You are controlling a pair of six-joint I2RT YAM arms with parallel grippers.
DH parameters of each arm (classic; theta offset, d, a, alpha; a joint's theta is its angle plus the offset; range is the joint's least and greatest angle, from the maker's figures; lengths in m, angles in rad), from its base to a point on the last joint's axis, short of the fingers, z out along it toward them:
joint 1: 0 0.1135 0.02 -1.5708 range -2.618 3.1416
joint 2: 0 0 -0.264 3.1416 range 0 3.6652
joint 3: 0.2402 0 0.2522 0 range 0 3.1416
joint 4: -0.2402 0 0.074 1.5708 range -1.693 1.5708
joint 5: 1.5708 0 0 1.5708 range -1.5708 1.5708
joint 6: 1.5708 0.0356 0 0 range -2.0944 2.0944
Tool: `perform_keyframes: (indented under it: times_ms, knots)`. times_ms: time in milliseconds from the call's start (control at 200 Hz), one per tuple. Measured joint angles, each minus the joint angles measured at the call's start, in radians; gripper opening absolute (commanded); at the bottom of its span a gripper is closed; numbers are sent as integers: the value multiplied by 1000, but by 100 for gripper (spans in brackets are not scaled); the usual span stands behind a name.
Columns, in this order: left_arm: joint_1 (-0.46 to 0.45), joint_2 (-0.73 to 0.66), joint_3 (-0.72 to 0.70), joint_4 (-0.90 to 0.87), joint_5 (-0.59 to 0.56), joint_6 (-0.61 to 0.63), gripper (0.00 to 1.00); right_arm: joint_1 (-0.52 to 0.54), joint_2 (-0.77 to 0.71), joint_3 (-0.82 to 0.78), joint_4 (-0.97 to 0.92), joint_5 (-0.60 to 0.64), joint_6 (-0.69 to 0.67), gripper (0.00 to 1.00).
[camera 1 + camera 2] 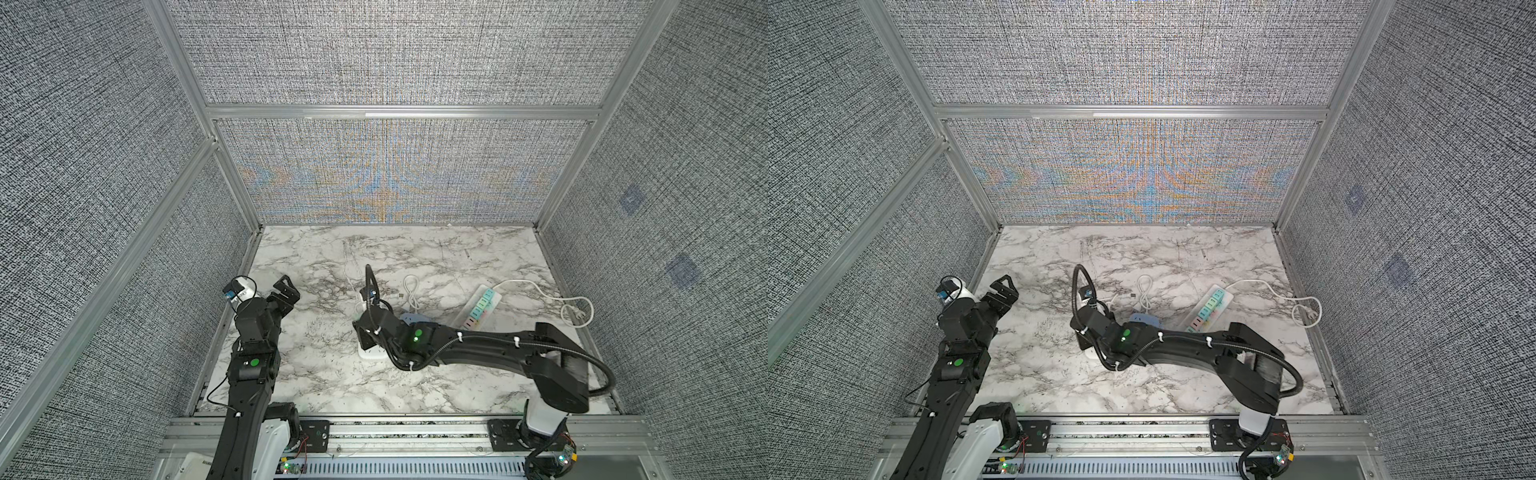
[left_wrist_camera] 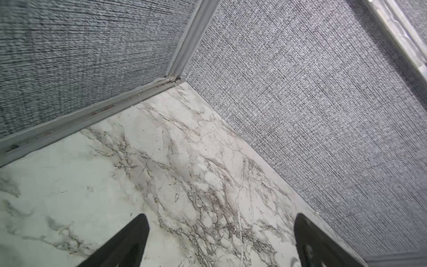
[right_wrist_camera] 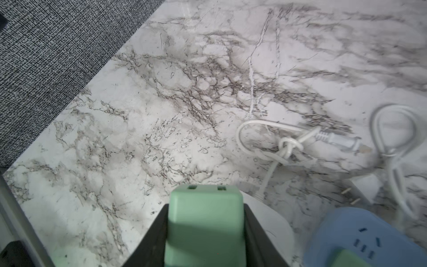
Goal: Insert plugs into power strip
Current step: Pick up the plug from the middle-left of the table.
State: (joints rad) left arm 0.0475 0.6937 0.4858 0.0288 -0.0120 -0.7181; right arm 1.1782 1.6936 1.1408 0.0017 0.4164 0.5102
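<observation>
Left gripper (image 2: 220, 217): jaws wide apart, nothing between them; held over bare marble by the left wall, as both top views show (image 1: 286, 292).
Right gripper (image 3: 205, 209): jaws clamped on the held plug; hidden under the wrist in both top views.
Held plug (image 3: 204, 222): mint green rounded cube, pinched on two sides by the black fingers (image 3: 159, 231); two small slots on its far face; prongs out of sight.
White strip (image 3: 272, 222): rounded white body just beside and beneath the held plug, near the table's middle; whether they touch cannot be told.
Blue power strip (image 3: 360, 233): just beside the white strip; a second green plug (image 3: 346, 259) sits on it at the frame's edge.
Long power strip (image 1: 478, 311): white, lying aslant toward the right side of the table, well apart from both grippers.
Seated plugs (image 1: 484, 301): a row of teal and mint cubes in the long power strip's far sockets.
Knotted cable (image 3: 288, 145): white, loose on the marble.
Table (image 1: 316, 386): white marble pattern with grey veins.
</observation>
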Motion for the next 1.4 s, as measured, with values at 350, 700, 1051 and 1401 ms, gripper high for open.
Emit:
perform_keyframes:
  times_ms: [350, 700, 1051, 1401]
  knots:
    - [-43, 62, -31, 285, 420, 94, 95, -2, -375, -442, 319, 193, -296, 21]
    - [-267, 159, 53, 346, 560, 206, 90, -6, -585, -701, 619, 246, -596, 18]
    - [-462, 217, 126, 345, 629, 334, 89, -6, -647, -866, 906, 213, -853, 13]
    - [-665, 312, 209, 290, 644, 477, 86, -6, -649, -855, 976, 141, -966, 11]
